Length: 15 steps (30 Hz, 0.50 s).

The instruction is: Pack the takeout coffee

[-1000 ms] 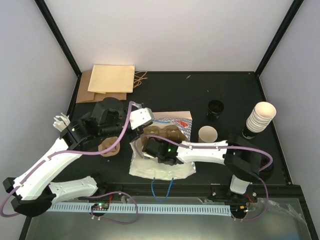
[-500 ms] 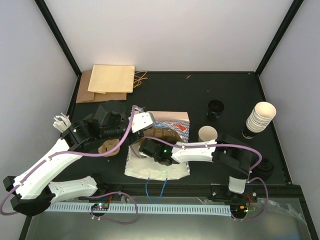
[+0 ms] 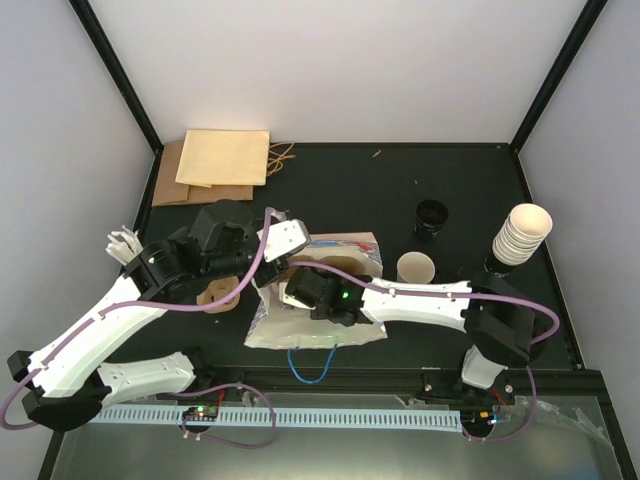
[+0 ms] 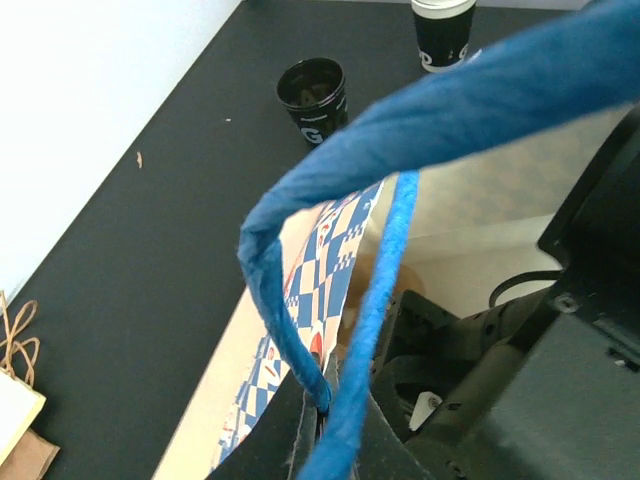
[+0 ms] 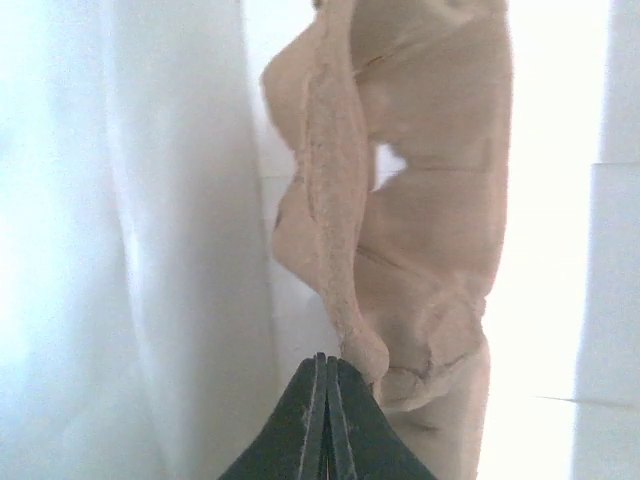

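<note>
At frame centre, the left gripper [image 4: 321, 412] pinched the checked bag [image 3: 355, 247] by its blue handle [image 4: 450, 95]. The right gripper [image 5: 326, 375] was shut and empty at the pulp cup carrier [image 5: 410, 200] inside. The paper cup [image 3: 415, 268] stood just right of the bag. The carrier probably needed seating flat.

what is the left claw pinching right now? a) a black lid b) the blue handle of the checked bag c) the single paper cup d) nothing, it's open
b: in the left wrist view the left claw is shut on the blue handle of the checked bag, while the single paper cup stands free to the bag's right.
</note>
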Motion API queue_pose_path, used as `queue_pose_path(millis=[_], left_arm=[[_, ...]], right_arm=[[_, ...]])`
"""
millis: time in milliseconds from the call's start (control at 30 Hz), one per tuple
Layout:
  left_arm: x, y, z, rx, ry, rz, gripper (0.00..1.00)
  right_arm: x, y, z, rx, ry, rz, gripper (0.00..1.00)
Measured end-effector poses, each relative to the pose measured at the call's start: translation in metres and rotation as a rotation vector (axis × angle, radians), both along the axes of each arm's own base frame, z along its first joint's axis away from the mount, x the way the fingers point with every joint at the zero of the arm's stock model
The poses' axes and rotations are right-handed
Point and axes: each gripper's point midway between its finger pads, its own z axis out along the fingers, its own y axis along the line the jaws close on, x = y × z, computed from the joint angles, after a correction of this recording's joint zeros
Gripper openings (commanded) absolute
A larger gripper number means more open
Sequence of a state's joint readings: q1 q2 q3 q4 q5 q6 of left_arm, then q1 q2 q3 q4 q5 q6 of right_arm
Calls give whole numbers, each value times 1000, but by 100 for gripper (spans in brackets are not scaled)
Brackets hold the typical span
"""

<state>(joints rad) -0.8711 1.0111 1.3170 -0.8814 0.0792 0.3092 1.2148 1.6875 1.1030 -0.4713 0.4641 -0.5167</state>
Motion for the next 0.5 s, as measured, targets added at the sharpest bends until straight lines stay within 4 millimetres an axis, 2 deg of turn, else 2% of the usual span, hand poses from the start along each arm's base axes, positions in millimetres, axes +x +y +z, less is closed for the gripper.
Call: queue_pose_path(millis=[100, 367, 500], left_arm=[[3, -1, -3, 11, 5, 11, 2], [6, -1, -7, 21, 11, 20, 2], [8, 0, -5, 17, 4, 36, 1]], right_arm=[[-4, -3, 6, 15, 18, -6, 8], [-12, -8, 1, 16, 77, -27, 30], [-13, -9, 9, 35, 95, -72, 37]])
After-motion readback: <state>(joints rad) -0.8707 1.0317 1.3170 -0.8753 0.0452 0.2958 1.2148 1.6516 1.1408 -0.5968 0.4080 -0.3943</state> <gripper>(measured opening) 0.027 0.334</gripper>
